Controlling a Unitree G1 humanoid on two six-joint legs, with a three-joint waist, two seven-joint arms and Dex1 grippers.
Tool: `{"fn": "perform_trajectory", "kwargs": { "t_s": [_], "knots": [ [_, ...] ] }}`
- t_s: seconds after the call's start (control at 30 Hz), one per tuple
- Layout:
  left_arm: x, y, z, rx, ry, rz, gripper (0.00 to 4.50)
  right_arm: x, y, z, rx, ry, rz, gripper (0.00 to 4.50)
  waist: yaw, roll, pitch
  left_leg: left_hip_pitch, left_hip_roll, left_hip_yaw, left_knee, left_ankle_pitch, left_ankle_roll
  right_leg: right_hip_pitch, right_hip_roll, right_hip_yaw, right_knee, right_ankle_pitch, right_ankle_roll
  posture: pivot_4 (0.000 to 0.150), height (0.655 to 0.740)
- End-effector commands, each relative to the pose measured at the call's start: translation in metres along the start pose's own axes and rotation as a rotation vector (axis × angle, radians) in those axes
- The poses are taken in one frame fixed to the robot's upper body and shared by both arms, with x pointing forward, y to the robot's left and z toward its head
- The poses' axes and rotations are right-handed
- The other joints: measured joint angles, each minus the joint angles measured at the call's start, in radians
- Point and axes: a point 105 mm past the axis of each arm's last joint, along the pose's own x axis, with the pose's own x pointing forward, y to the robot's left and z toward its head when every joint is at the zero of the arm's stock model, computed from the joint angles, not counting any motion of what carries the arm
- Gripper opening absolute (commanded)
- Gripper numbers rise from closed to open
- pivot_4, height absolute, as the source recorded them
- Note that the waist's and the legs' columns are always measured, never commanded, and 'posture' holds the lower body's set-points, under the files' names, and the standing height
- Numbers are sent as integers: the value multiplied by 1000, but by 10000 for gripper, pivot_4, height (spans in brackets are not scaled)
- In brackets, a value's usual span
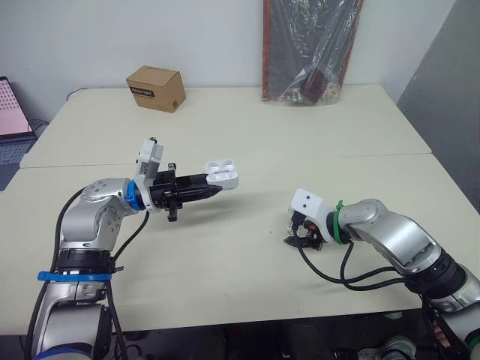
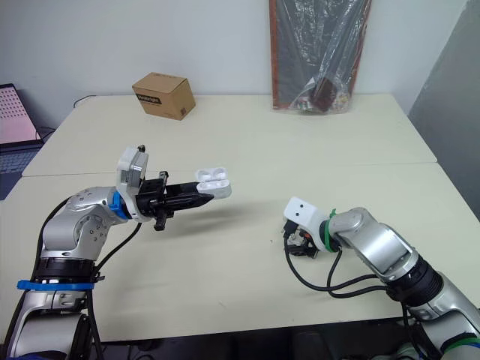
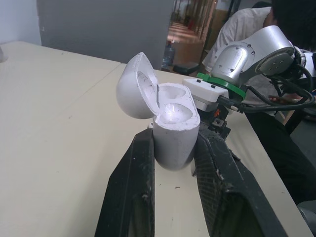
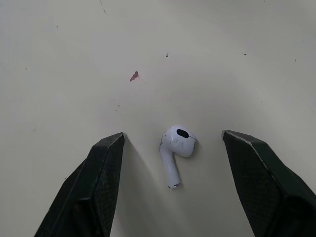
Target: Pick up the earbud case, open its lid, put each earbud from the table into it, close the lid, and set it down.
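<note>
Right wrist view, right pincer (image 4: 173,133): spread wide, tips near the worktop (image 4: 74,59).
Earbud (image 4: 176,148): flat on worktop between the fingers, touching neither.
Left pincer (image 1: 208,190): clamped on earbud case (image 1: 223,173), lid open, held above worktop.
Cardboard box (image 1: 156,88): far back, left.

Office/lab rm: pale work table (image 1: 315,142); cardboard box (image 1: 156,88) at table's far edge, plastic-wrapped panel (image 1: 311,45) leaning on white wall behind table, laptop (image 1: 10,112) off table's left end.
</note>
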Motion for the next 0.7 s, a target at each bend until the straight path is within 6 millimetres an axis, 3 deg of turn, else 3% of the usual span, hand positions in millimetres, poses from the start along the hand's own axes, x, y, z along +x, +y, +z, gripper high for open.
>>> {"fn": "perform_trajectory", "kwargs": {
  "t_s": [0.03,0.1,0.4,0.5,0.6,0.7],
  "knots": [
    [1,-3,11,54,2,-17,8016,-4,-1,4,-9,-19,-24,29085,0,0,0,0,0,0,0,0,0,0,0,0,0,0,0,1500,7400],
    [0,-3,11,54,3,-17,8016,-4,-1,4,-10,-18,-22,23889,0,0,0,0,0,0,0,0,0,0,0,0,0,0,0,1500,7400],
    [1,-3,10,54,5,-17,8016,-6,-2,3,-11,-10,-28,23889,0,0,0,0,0,0,0,0,0,0,0,0,0,0,0,1500,7400],
    [1,-3,10,54,6,-16,8016,-6,-3,3,-12,-9,-29,17770,0,0,0,0,0,0,0,0,0,0,0,0,0,0,0,1500,7400],
    [1,-3,10,53,4,-15,8016,-6,-3,3,-12,-6,-27,7676,0,0,0,0,0,0,0,0,0,0,0,0,0,0,0,1500,7400],
    [1,-3,9,52,4,-14,8016,-7,-4,2,-12,-1,-28,7676,0,0,0,0,0,0,0,0,0,0,0,0,0,0,0,1500,7400]
  ]
}}
